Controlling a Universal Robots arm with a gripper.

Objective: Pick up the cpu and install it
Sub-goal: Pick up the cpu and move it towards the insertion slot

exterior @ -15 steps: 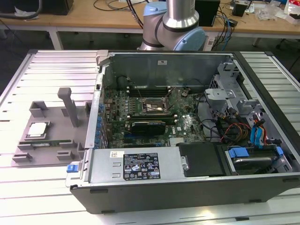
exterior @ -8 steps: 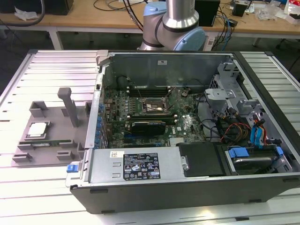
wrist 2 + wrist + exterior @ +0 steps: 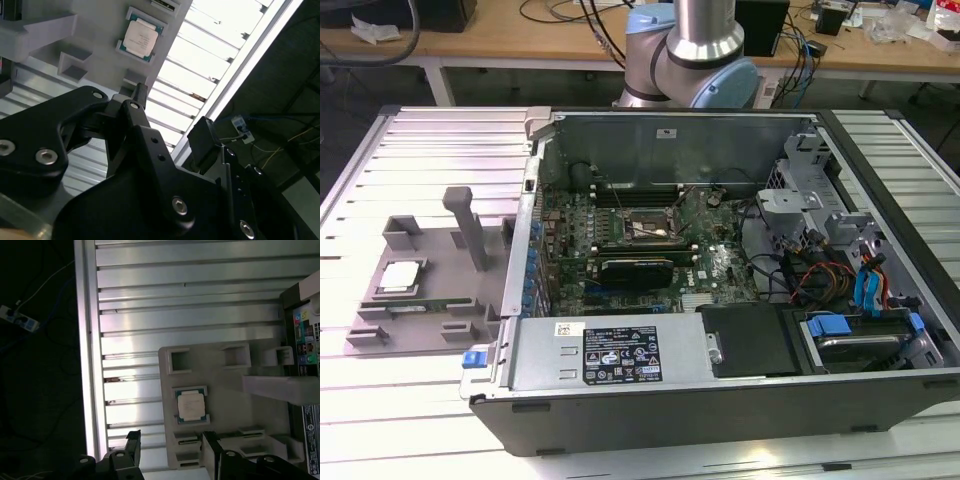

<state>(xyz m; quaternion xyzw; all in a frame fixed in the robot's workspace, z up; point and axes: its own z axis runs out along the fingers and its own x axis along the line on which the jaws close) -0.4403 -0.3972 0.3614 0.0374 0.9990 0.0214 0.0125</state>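
Cpu (image 3: 191, 406) sits near the gray fixture (image 3: 230, 400) edge, untouched, ahead of my gripper's (image 3: 171, 445) spread, empty fingers (image 3: 133, 441).

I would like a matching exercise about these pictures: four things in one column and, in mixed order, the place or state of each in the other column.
Things:
1. cpu
2. gripper
3. CPU socket
4. blue cables

Places or states:
A. on the motherboard inside the open computer case
B. open and empty, apart from the cpu
C. in a recess of the grey holder, outside the case
D. inside the case, at the exterior view's right end

Pairs: 1-C, 2-B, 3-A, 4-D.
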